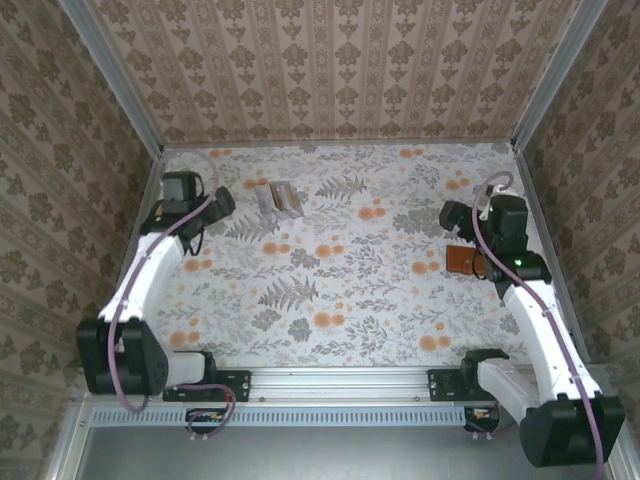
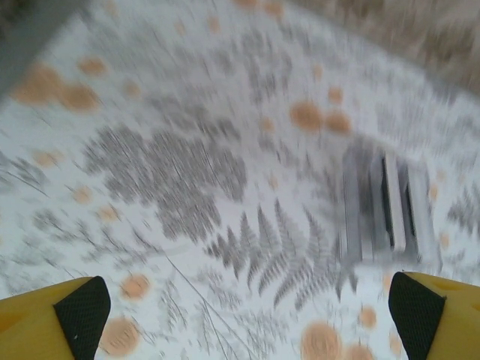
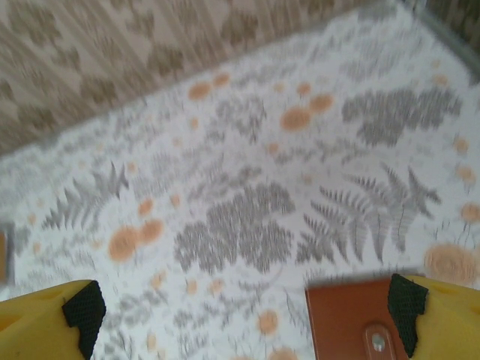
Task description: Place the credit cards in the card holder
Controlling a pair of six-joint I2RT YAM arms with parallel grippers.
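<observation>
The credit cards (image 1: 278,199) lie side by side on the floral table at the back left, pale grey and tan; in the left wrist view the credit cards (image 2: 386,202) appear blurred, ahead and to the right. My left gripper (image 1: 222,203) hovers just left of them, open and empty, its black fingertips (image 2: 84,309) far apart. The card holder (image 1: 462,260), reddish-brown with a snap tab, lies flat at the right; in the right wrist view the card holder (image 3: 352,319) sits near the right fingertip. My right gripper (image 1: 452,215) is open and empty above it.
Patterned walls enclose the table on three sides, with metal frame posts (image 1: 536,80) at the corners. A metal rail (image 1: 340,380) carries both arm bases along the near edge. The table's middle (image 1: 340,270) holds only the floral cloth.
</observation>
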